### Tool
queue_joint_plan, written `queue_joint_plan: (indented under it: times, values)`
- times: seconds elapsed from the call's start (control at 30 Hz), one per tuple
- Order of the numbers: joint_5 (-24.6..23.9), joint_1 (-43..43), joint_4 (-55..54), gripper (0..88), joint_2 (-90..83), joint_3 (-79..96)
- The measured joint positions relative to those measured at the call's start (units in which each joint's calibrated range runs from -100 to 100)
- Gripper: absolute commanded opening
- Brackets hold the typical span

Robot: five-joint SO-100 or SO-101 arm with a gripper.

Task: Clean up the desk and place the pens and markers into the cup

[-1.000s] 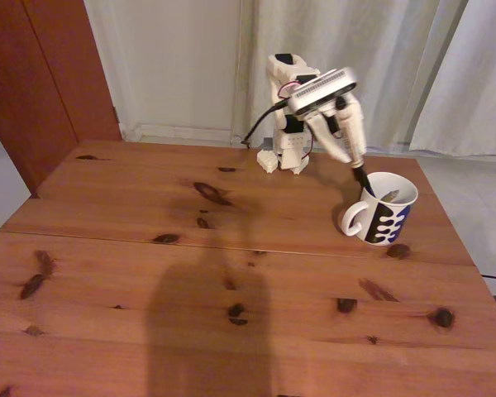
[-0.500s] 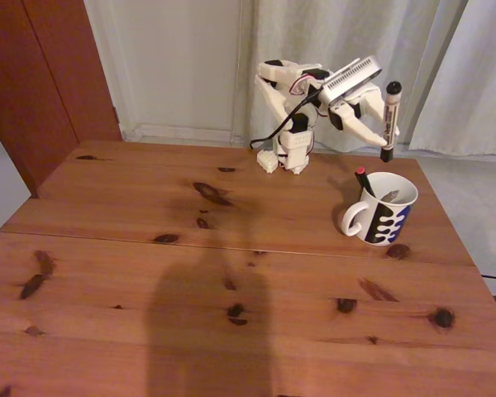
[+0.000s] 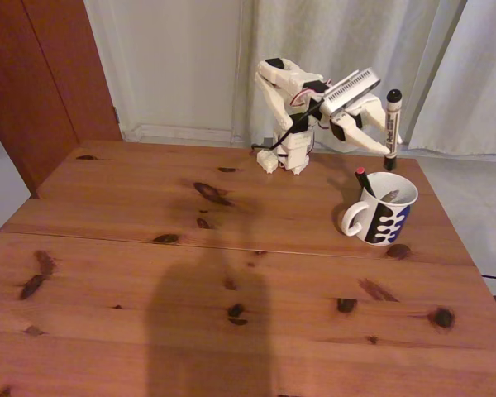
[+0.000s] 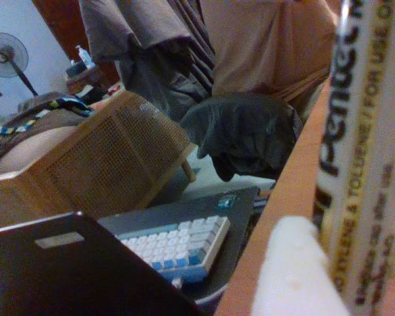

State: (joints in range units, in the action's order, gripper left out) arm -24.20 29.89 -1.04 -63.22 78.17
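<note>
In the fixed view my gripper (image 3: 385, 139) is shut on a white marker (image 3: 391, 124) with a black cap, holding it nearly upright. The marker's lower black end hangs just above the rim of the cup (image 3: 382, 213), a white mug with a dark blue pattern at the right of the desk (image 3: 190, 248). A black pen with a red tip (image 3: 362, 179) leans out of the cup on its left side. In the wrist view the marker (image 4: 362, 164) fills the right edge, its printed barrel pressed against one white finger (image 4: 296, 276).
The arm's base (image 3: 289, 157) stands at the desk's far edge with a cable beside it. A curtain hangs behind it. The wrist view looks out at a keyboard (image 4: 178, 247), a dark laptop lid (image 4: 66, 270) and a wicker box (image 4: 99, 164).
A second ago the gripper was low at the cup with the marker tilted. It rose with the marker turned upright, then shifted slightly down and right over the cup.
</note>
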Motion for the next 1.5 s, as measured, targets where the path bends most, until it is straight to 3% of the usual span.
queue_joint_plan:
  times: [0.47, 0.8, 1.5]
  values:
    - [-1.0, 0.1, -8.8, 0.5, 11.7, 0.3]
    - [-1.2, -0.3, 8.2, 0.6, 11.5, -3.4]
    - [-1.3, -1.4, 9.6, 0.6, 3.0, -3.6]
